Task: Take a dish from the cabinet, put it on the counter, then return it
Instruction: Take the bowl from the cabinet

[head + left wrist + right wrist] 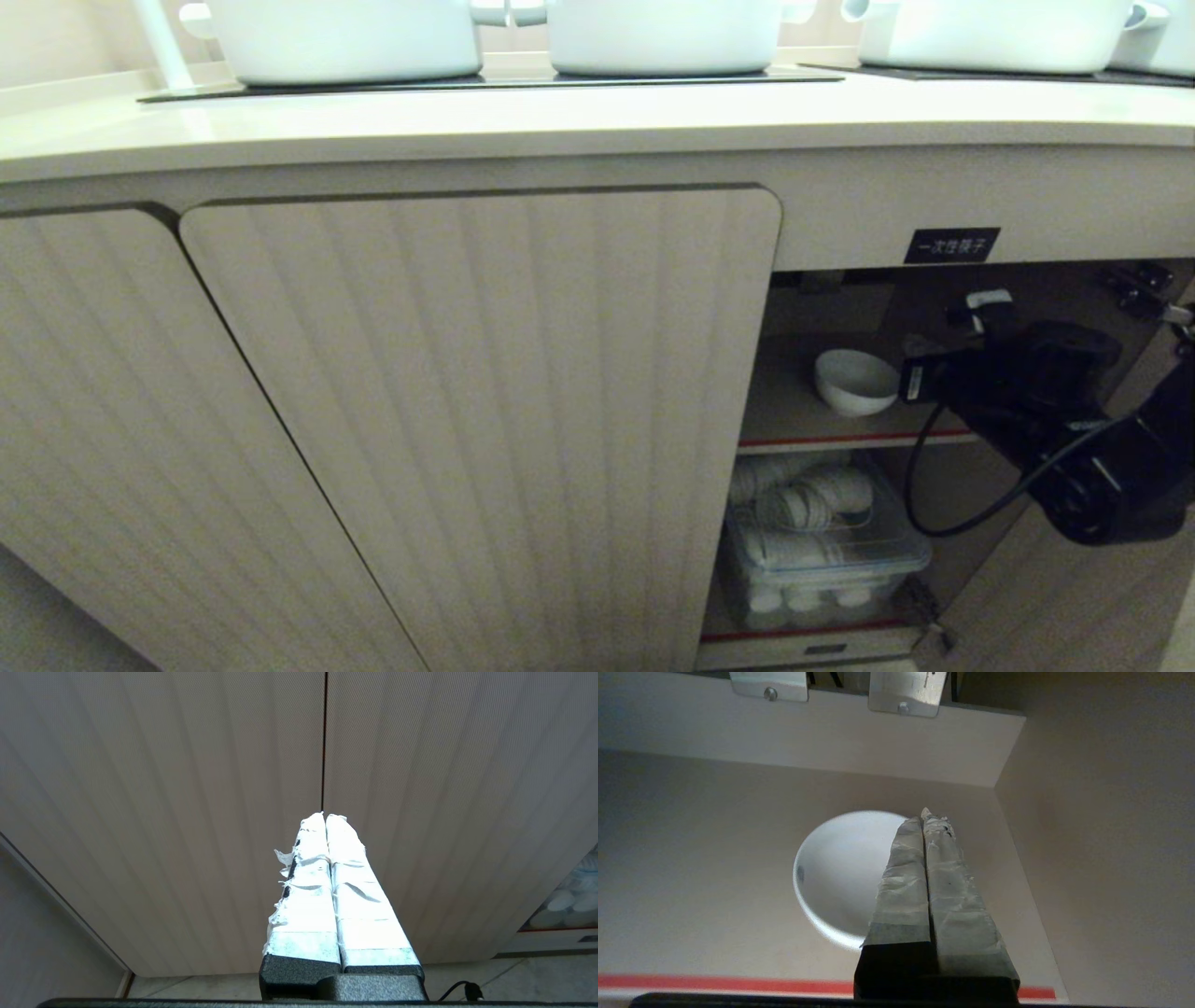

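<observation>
My right gripper (927, 816) is inside the open cabinet (485, 392), fingers pressed together with nothing between them, tips by the right rim of the white bowl (840, 872). My left gripper (324, 819) is parked outside, fingers together and empty, facing the closed fluted doors.

Progress: can't tell which half this is. The bowl sits on the upper shelf (794, 411), not on the counter (560, 117), and I'm not holding it. Either the take-out hasn't begun or the return is already finished. If it's the start, all 3 steps are left: grab, set on the counter, put back. Fingers would need to part before any grab.

Bowl: small, plain white, glossy, deep-sided, round, upright, looks empty. It sits alone on the shelf, left of my right wrist in the head view, behind the red strip on the shelf's front edge.

Below the bowl: a clear lidded tub (822, 551) of white items. Above the bowl: a black label (951, 245). Farthest: 4 big white pots (345, 37) on the counter's black glass panels.
</observation>
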You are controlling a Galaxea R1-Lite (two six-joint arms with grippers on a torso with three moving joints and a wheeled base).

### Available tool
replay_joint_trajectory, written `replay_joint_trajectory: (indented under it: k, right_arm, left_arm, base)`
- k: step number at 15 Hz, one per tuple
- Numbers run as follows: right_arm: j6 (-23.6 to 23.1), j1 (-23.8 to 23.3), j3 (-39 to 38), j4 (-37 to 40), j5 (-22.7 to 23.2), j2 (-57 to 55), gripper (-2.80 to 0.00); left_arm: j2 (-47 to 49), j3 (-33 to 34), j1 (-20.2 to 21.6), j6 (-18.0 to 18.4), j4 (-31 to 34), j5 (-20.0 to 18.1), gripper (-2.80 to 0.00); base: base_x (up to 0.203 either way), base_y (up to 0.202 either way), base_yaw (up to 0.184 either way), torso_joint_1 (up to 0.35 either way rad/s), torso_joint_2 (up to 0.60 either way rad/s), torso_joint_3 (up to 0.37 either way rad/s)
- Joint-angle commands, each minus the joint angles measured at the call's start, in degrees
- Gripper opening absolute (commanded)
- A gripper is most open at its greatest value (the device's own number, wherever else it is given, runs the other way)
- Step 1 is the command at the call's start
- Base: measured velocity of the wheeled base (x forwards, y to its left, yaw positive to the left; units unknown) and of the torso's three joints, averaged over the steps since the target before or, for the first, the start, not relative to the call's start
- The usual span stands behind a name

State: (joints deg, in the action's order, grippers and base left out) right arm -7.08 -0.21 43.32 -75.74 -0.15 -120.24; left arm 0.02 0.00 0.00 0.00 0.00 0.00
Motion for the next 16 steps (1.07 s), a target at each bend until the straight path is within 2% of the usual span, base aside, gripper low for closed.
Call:
replay_joint_trajectory:
  k: [1,16]
  right_arm:
    - [0.04,-0.06,1.68,-0.68,0.01,-1.99,-2.8]
    - [0.58,-0.5,10.74,-0.54,0.07,-6.68,-2.8]
  left_arm:
    - [-0.02,0.0,0.0,0.0,0.0,0.0,-2.8]
    - [-0.02,0.0,0.0,0.0,0.0,0.0,-2.8]
  base:
    - [0.0,0.0,0.0,0.0,0.0,0.0]
    - [0.0,0.0,0.0,0.0,0.0,0.0]
